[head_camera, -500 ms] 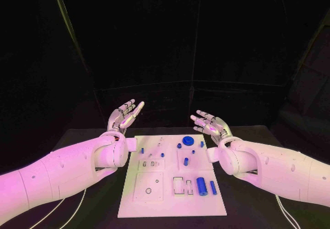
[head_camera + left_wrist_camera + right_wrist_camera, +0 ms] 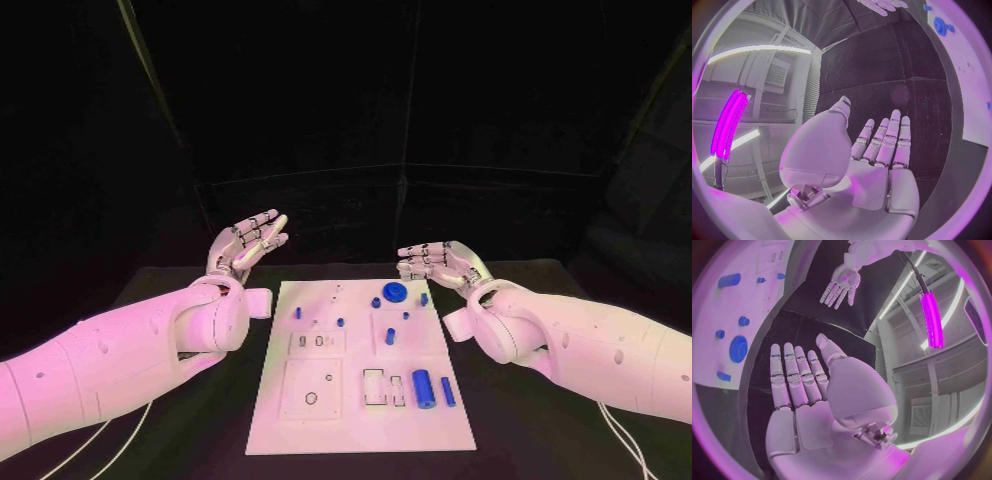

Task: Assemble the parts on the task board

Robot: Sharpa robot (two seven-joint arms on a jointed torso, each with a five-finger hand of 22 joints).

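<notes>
No part is in hand yet, so the assembly looks to be at its opening. The left hand hovers off the far left corner of the white task board, and the right hand off its far right corner; both have their fingers partly curled and hold nothing. The board lies in the middle of the black table. On it a round blue knob sits at the far edge, small blue pegs around mid-board, and a blue cylinder near the right front. The next move likely calls for one hand to descend and pinch a loose part. No writing is legible.
</notes>
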